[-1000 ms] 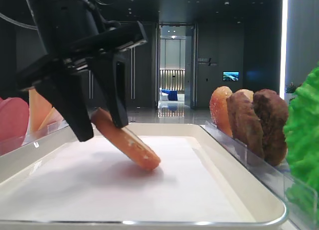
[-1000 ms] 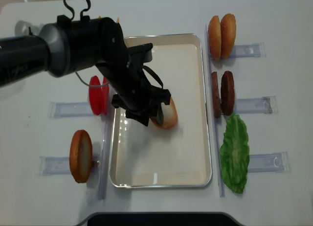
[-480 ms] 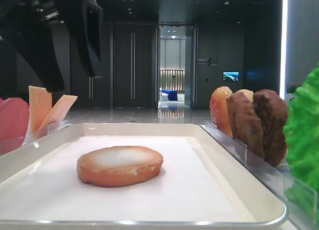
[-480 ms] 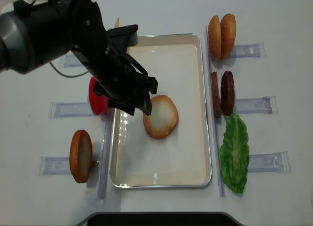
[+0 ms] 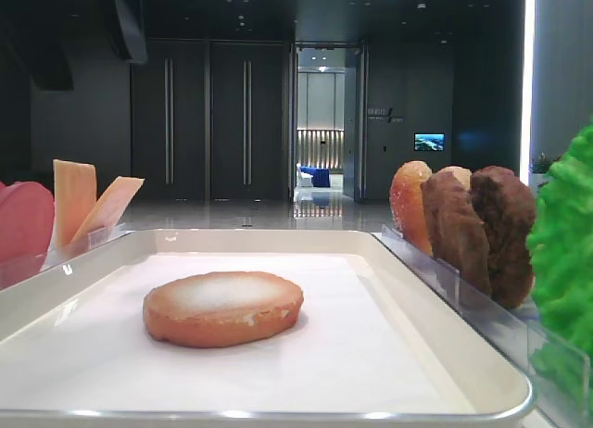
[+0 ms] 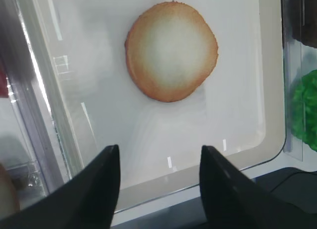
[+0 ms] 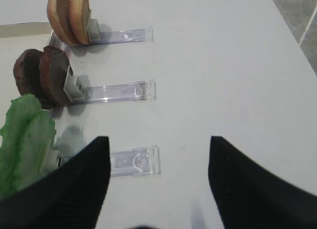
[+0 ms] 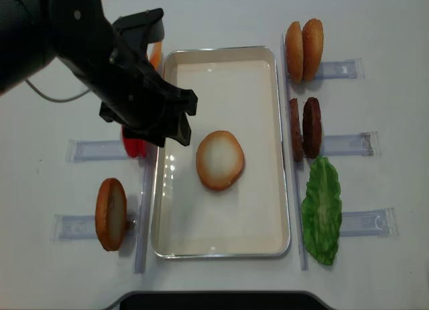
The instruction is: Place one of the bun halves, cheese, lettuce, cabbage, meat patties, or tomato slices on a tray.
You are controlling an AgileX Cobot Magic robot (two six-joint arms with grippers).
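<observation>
Bun lies flat, pale face up, mid tray; left tool open, empty, just left of it; right tool open, far off.

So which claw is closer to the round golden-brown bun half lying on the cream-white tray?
Left. The left claw hangs above the bun half, open and empty; the right claw is off past the green lettuce.

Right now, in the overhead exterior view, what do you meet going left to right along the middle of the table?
Tomato slices → left gripper → bun half lying in the tray → meat patties.
</observation>
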